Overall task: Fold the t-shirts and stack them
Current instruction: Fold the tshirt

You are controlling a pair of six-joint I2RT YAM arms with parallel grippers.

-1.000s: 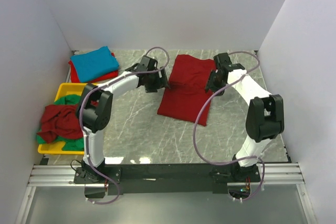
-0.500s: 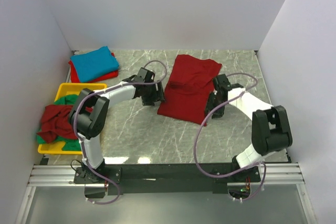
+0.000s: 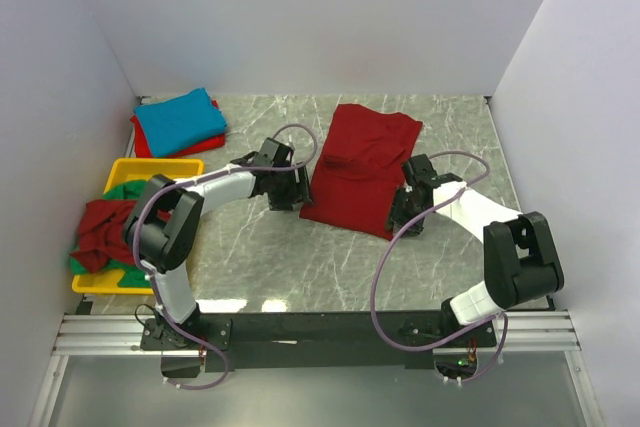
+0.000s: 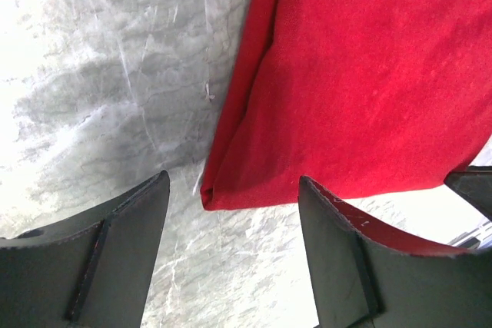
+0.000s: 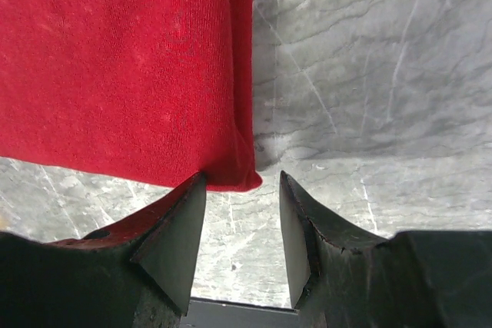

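Left gripper (image 3: 284,191): fingers spread, empty, at 7 o'clock corner of dark red shirt (image 3: 360,162); right gripper (image 3: 405,210): likewise spread, at 5 o'clock corner. Shirt flat mid-table, narrowed lengthwise; judged step: cross-fold, requiring both corners pinched and carried toward 12 o'clock. Turquoise blue shirt (image 3: 180,119): folded, table's 10 o'clock.

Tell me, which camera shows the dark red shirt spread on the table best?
The top external view: it alone takes in the whole dark red shirt, lying flat on the marbled table. The left wrist view shows only its near left corner, and the right wrist view only its near right corner, both from very close.
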